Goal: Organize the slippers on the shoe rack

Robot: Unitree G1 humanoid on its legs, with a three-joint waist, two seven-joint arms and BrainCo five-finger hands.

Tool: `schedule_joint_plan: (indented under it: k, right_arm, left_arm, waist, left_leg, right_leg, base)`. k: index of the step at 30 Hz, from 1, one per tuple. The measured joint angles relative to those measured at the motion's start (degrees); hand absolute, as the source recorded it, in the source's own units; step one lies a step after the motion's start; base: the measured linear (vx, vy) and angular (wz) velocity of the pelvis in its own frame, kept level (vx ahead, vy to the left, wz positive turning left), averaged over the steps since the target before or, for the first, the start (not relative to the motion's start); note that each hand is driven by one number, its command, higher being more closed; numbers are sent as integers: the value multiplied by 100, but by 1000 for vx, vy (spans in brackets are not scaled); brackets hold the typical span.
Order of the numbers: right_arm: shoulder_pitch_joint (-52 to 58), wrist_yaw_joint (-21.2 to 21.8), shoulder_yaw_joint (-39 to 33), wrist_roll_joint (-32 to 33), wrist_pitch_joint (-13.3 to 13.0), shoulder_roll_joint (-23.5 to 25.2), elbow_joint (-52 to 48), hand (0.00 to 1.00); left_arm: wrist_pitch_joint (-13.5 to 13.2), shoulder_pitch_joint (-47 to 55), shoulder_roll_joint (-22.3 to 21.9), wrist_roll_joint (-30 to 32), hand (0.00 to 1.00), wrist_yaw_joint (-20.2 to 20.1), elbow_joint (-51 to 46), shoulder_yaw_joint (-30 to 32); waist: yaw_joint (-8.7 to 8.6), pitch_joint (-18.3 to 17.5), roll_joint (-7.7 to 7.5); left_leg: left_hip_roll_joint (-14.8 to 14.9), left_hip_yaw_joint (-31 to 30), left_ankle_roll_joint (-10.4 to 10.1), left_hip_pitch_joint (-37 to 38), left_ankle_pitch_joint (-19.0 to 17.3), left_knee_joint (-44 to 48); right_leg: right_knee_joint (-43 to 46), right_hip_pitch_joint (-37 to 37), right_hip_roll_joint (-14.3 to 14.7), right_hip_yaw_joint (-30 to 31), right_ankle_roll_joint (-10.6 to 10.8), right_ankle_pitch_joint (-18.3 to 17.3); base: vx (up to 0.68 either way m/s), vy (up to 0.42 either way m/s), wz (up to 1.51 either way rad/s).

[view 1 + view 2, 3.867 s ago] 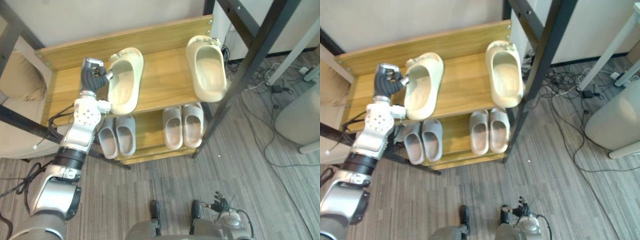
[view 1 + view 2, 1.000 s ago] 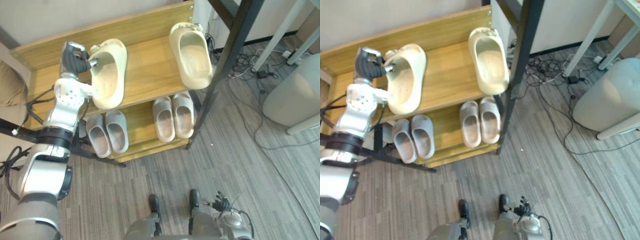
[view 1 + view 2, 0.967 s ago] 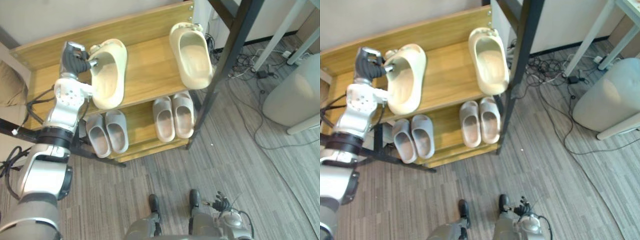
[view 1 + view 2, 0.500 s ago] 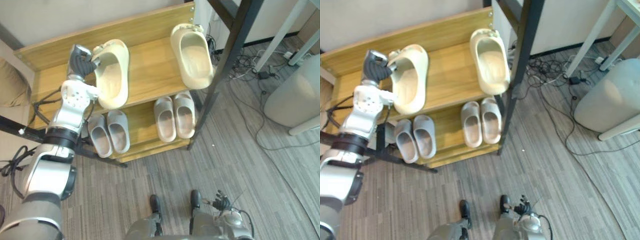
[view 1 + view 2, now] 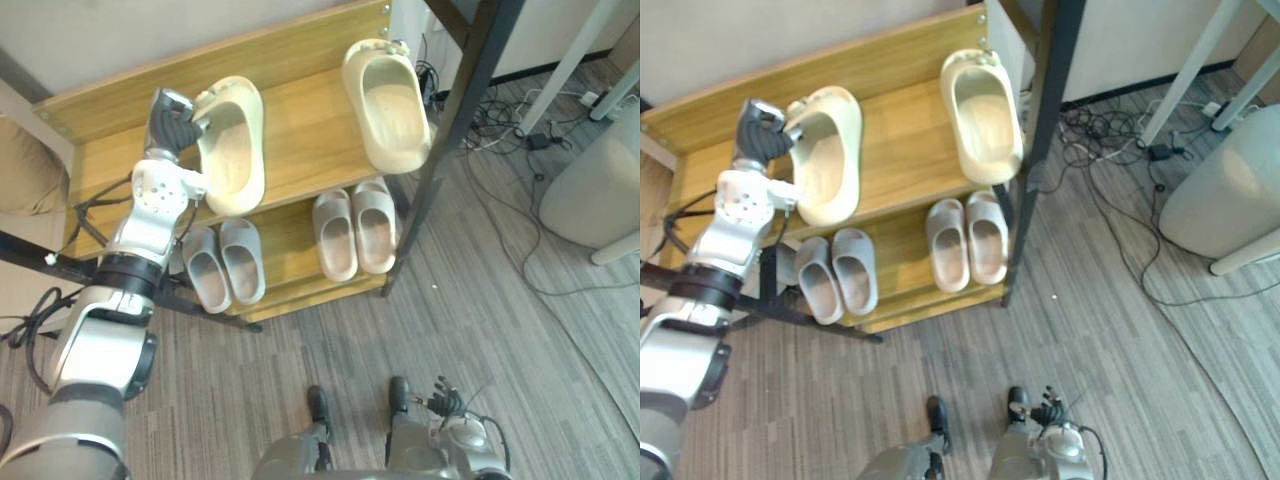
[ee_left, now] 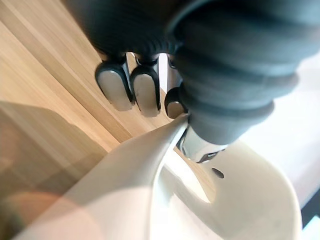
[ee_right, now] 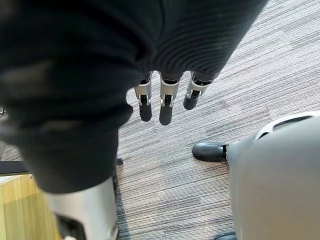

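Pinching the thin rim of the large cream foam slipper [image 5: 232,145] on the top shelf's left side, the left hand [image 5: 172,122] could lose that grip, or drag the slipper over the front edge of the wooden shoe rack [image 5: 300,130]. The right hand [image 7: 166,100] hangs slack, fingers loose.

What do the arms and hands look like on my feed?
The left arm is silver-grey, built of rounded segments with a dark band and a forearm plate dotted with small holes. The left hand has a dark ribbed cover over wrist and back, and silver fingers with dark tips. The right hand matches.
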Motion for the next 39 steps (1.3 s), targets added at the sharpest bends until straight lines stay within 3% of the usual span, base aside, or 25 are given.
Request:
schedule_joint_plan:
  k: [13, 25, 26, 39]
  right_arm:
    - [-13, -22, 4, 110, -8, 15, -132, 0]
    - [-26, -21, 7, 223, -15, 2, -148, 0]
    - [-27, -22, 5, 226, -18, 2, -155, 0]
    - [-43, -23, 5, 256, -83, 1, -150, 0]
  left_arm:
    - [-13, -523, -534, -215, 100, 65, -458, -206]
    - [-3, -853, -584, -215, 100, 42, -39, -294]
    - [-3, -924, -583, -214, 0, 31, 40, -293]
    - [-2, -957, -581, -217, 0, 35, 278, -115]
  waist:
    - [-177, 1, 5]
    - [-255, 20, 34]
    - [-266, 39, 35]
    - [-309, 91, 24]
  left_leg:
    - [-20, 40, 33, -126, 22, 2]
    - [-13, 31, 33, -183, 22, 1]
    - [-14, 34, 34, -186, 22, 1]
    - [-11, 31, 34, -187, 21, 1]
  right_leg:
    - [16, -133, -29, 137, 37, 43]
    - [15, -205, -24, 175, 40, 58]
    - [15, -211, -23, 179, 39, 60]
    - [15, -221, -22, 190, 37, 66]
  base:
    - [15, 5, -3]
    - [5, 0, -1]
    - [31, 3, -1]
    - [13, 0, -1]
